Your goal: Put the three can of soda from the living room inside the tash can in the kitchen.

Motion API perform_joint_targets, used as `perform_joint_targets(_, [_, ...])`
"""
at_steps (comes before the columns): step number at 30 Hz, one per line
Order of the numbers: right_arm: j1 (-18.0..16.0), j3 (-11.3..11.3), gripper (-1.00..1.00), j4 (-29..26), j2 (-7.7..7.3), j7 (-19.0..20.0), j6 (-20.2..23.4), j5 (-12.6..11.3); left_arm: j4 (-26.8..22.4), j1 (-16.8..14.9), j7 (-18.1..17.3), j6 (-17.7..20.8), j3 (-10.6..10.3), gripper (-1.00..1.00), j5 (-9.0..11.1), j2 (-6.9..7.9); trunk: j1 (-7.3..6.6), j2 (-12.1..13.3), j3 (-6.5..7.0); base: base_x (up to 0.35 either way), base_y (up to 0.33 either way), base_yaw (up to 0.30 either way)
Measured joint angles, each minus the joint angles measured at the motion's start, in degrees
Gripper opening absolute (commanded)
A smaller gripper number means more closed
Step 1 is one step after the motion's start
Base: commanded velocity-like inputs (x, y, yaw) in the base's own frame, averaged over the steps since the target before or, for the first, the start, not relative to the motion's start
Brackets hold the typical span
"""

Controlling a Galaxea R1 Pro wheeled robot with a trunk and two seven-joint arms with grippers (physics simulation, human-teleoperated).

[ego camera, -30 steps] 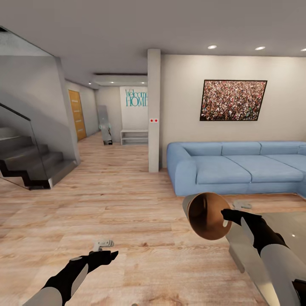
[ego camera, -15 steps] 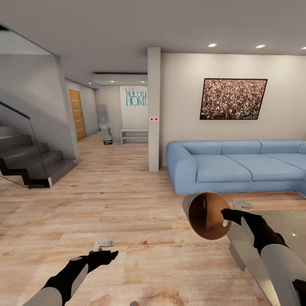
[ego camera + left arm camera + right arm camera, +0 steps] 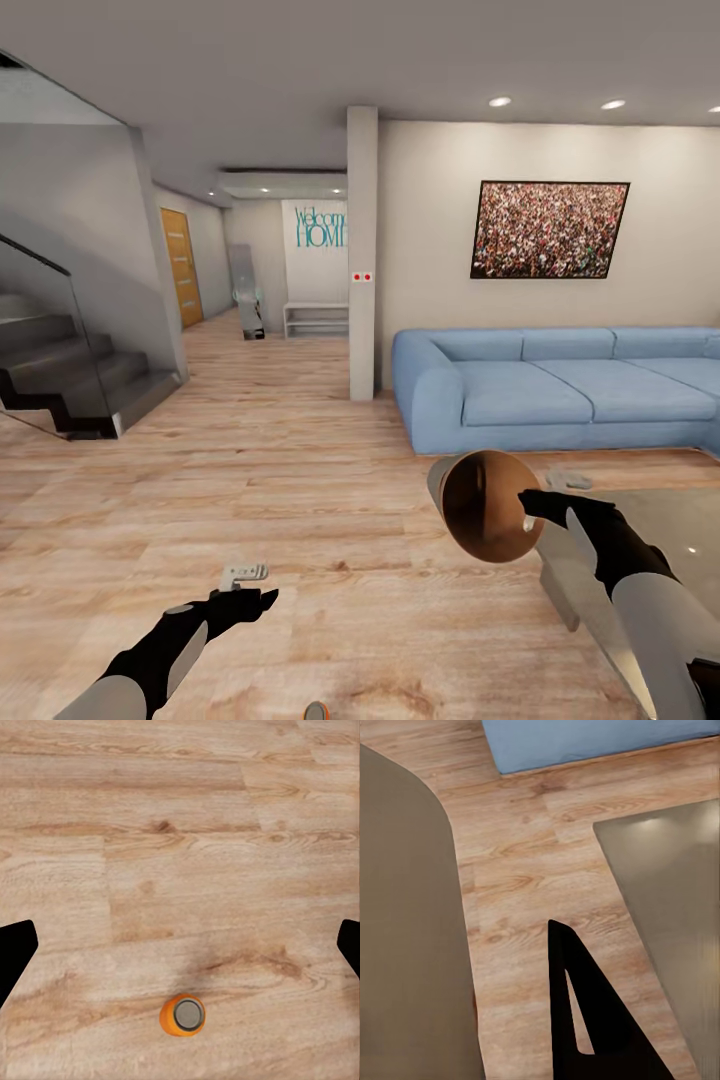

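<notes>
1. Right gripper [image 3: 527, 508] clamps the tash can [image 3: 487, 506] by its rim, mouth tipped toward me, near the blue sofa [image 3: 560, 390]
2. Left gripper [image 3: 262, 597] spread wide above an upright orange soda can [image 3: 183, 1015] on the wood floor [image 3: 300, 480]

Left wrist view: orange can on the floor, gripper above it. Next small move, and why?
Probably lower the left gripper toward the orange can, shifting to centre it first. The can stands upright on the wood floor, on the midline between the open fingers but low in the view. The right gripper holds the trash can tilted, mouth toward the camera.
</notes>
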Motion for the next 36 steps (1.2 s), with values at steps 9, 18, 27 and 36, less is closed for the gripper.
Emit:
perform_joint_targets(9, [0.0,0.0,-1.0,-0.2,0.04,0.0,0.2,0.1,0.0,0.0,0.0,-0.2,0.0,1.0,0.0,0.0,1.98,-3.6,-1.62,0.0,0.0,0.0])
perform_joint_targets(18, [0.0,0.0,-1.0,-0.3,0.13,0.0,0.2,0.1,0.0,0.0,0.0,-0.5,0.0,1.0,0.0,0.0,3.95,-7.2,-3.23,0.0,0.0,0.0])
perform_joint_targets(27, [0.0,0.0,-1.0,-0.3,0.12,0.0,0.4,0.1,0.1,0.0,0.0,-0.5,0.0,1.0,0.0,0.0,5.93,-10.8,-4.85,0.0,0.0,0.0])
perform_joint_targets(36, [0.0,0.0,-1.0,-0.3,0.3,0.0,0.4,0.1,0.1,0.0,0.2,-0.9,0.0,1.0,0.0,0.0,7.91,-14.4,-6.46,0.0,0.0,0.0])
